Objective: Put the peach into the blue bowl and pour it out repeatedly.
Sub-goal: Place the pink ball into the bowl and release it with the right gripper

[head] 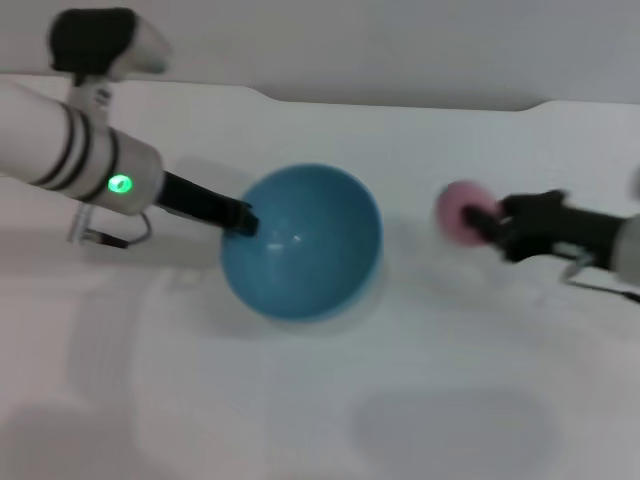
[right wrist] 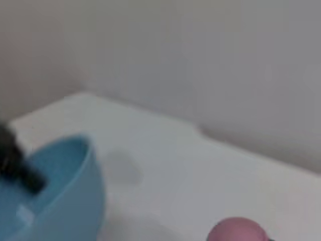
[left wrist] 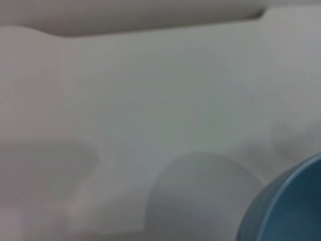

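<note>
The left hand [head: 243,218] comes in from the robot's left and is closed on the near rim of the blue bowl [head: 300,242], its dark fingers pinching the edge at the bowl's left side. The bowl is tipped up on its side over the white bench [head: 330,420], so its hollow faces the head camera, and nothing lies inside it. In the left wrist view only a piece of the bowl shows, with its shadow on the bench beside it. The right hand [head: 486,224] reaches in from the robot's right and is closed on the peach [head: 458,210], which sits at the tips of its dark fingers, held clear of the bench. The peach is well apart from the bowl, off to the bowl's right, between the two hands.
</note>
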You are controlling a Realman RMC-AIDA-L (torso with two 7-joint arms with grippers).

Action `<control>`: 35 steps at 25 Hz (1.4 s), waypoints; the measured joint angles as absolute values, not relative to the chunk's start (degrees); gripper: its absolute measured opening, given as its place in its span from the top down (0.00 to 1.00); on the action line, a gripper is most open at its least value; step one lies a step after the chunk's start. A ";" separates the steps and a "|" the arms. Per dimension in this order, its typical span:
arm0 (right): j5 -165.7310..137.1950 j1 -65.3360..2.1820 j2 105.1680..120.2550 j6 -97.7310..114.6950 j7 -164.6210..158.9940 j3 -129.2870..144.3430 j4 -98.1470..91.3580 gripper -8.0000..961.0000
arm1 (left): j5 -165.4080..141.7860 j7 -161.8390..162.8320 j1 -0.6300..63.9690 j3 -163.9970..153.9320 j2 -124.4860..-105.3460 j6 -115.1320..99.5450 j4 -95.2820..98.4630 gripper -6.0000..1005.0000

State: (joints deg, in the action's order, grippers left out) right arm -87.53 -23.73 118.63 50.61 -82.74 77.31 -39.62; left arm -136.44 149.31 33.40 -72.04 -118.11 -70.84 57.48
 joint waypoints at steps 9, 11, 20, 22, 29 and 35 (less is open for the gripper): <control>-90.26 -18.35 118.32 74.31 -77.19 52.89 -45.58 0.85 | -134.23 156.81 39.33 -90.37 -118.55 -64.99 54.57 1.00; -91.78 -18.16 118.28 79.92 -77.18 50.74 -47.68 0.88 | -132.01 157.59 40.61 -94.22 -118.61 -63.67 54.53 1.00; -96.81 -20.09 118.39 94.30 -75.88 54.19 -52.54 0.92 | -126.86 159.56 43.24 -101.12 -118.90 -60.72 53.82 0.99; -100.70 -20.96 118.64 93.90 -75.57 56.63 -53.08 0.93 | -126.17 159.80 43.26 -101.26 -118.92 -60.70 53.74 0.99; -105.50 -22.73 118.88 88.45 -76.04 64.40 -52.65 0.94 | -125.32 159.84 42.79 -101.40 -118.87 -60.82 53.44 0.99; -110.49 -24.97 118.78 83.03 -83.71 70.25 -53.24 0.89 | -125.05 159.87 42.80 -101.44 -118.84 -60.89 53.32 0.99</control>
